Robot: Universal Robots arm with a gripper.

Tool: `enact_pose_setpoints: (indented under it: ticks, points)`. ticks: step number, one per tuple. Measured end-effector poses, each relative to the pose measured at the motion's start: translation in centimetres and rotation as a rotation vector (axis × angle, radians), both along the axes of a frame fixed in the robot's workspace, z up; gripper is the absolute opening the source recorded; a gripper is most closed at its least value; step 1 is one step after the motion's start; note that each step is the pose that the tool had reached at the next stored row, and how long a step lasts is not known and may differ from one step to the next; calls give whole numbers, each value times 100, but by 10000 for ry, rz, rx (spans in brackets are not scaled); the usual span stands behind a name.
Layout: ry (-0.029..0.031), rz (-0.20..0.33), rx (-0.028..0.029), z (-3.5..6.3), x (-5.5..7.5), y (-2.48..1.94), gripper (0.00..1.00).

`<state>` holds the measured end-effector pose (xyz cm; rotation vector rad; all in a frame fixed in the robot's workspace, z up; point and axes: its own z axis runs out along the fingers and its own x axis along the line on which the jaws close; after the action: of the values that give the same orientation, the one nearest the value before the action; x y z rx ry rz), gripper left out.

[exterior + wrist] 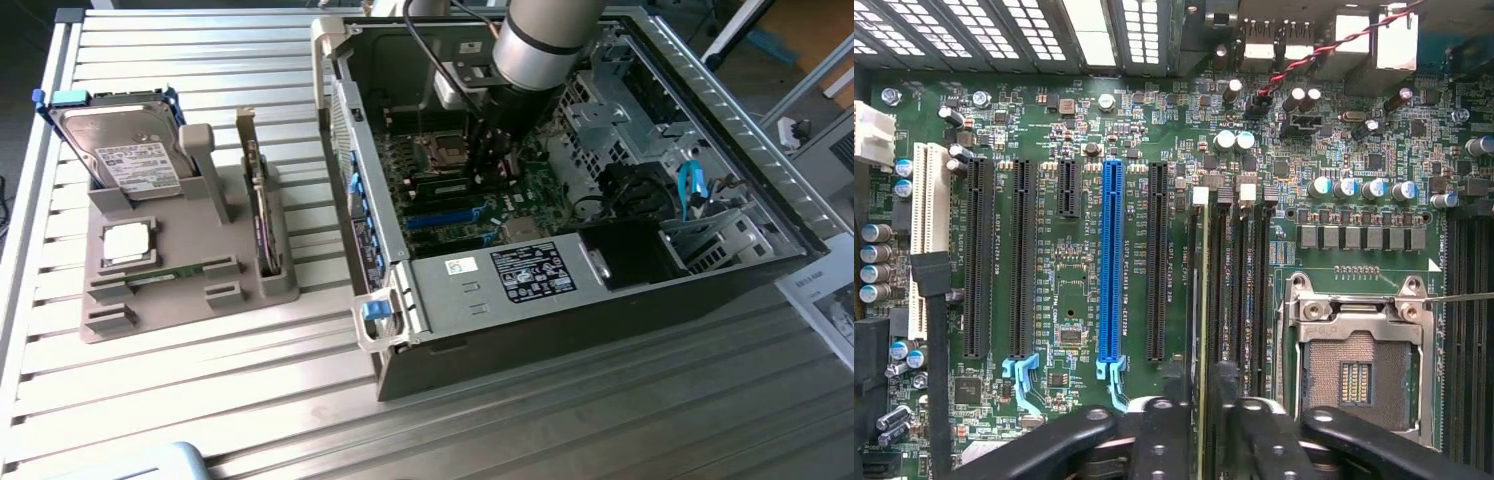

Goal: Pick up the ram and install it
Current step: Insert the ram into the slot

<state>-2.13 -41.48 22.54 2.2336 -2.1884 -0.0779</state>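
In the wrist view the ram (1201, 290) is a thin green stick seen edge-on. It stands upright in a memory slot on the motherboard (1079, 260), beside the other black memory slots. My gripper (1201, 415) straddles its near end, one black finger (1159, 435) on each side. A sliver of gap shows on both sides, so the jaws look slightly open. In the exterior view the gripper (487, 150) reaches down into the open computer case (561, 275), over the memory slots.
The empty CPU socket (1354, 370) lies right beside the slots, and a blue card slot (1111, 260) is further off. Outside the case, a grey holder (174, 300) carries a hard drive (127, 150), a silver CPU chip (127, 243), an upright expansion card (260, 200) and another green stick (167, 272).
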Motion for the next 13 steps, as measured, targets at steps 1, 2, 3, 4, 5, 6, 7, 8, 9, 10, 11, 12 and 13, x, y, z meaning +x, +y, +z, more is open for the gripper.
enact_pose_setpoints:
  ticks: [1,2,3,4,5,6,7,8,9,10,11,12,13]
  points:
    - [0,0,0,0,0,0,28]
    - [0,-1,0,0,0,0,28]
    - [1,0,-4,2,0,0,28]
    - [0,-1,-10,27,0,0,28]
    - [0,-1,-9,94,0,0,28]
    - [-1,-1,-7,160,0,0,28]
    - [0,-4,-11,204,0,0,28]
    - [0,-14,-8,267,-1,0,28]
    - [0,-20,-9,343,0,0,28]
    - [0,-28,-8,433,0,0,28]
    - [0,-36,-10,506,0,0,28]
    - [0,-48,-9,600,0,0,28]
    - [0,-55,-10,686,0,0,28]
